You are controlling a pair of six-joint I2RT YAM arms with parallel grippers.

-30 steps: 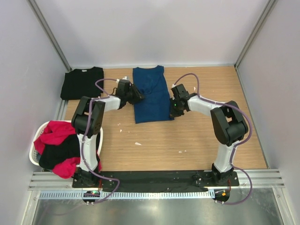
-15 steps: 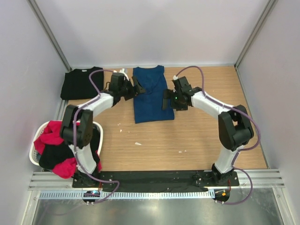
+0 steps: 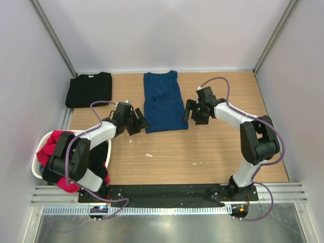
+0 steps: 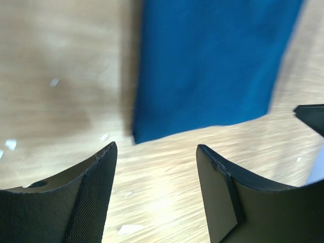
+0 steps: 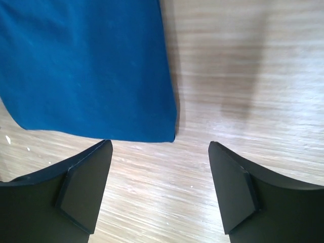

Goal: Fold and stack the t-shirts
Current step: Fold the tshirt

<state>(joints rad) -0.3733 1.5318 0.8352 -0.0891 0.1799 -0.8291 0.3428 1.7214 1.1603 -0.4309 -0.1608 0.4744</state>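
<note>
A navy blue t-shirt [image 3: 163, 101] lies folded into a long strip at the middle of the table, and shows in the left wrist view [image 4: 207, 66] and the right wrist view [image 5: 86, 66]. A black t-shirt [image 3: 89, 89] lies folded at the far left. Red and black t-shirts [image 3: 61, 157] fill the basket. My left gripper [image 3: 140, 122] [image 4: 157, 152] is open just off the blue strip's near left corner. On the opposite side, off the near right corner, my right gripper [image 3: 188, 112] [image 5: 159, 147] is open. Neither touches the cloth.
A white laundry basket [image 3: 36, 164] stands off the table's left edge beside the left arm's base. Small white scraps [image 3: 149, 155] lie on the wooden tabletop [image 3: 202, 152]. Grey walls close in the back and both sides.
Both grippers have opened and let go of the blue shirt's edges. The left has drawn back towards the near left, the right slightly to the right. The shirt lies still.
</note>
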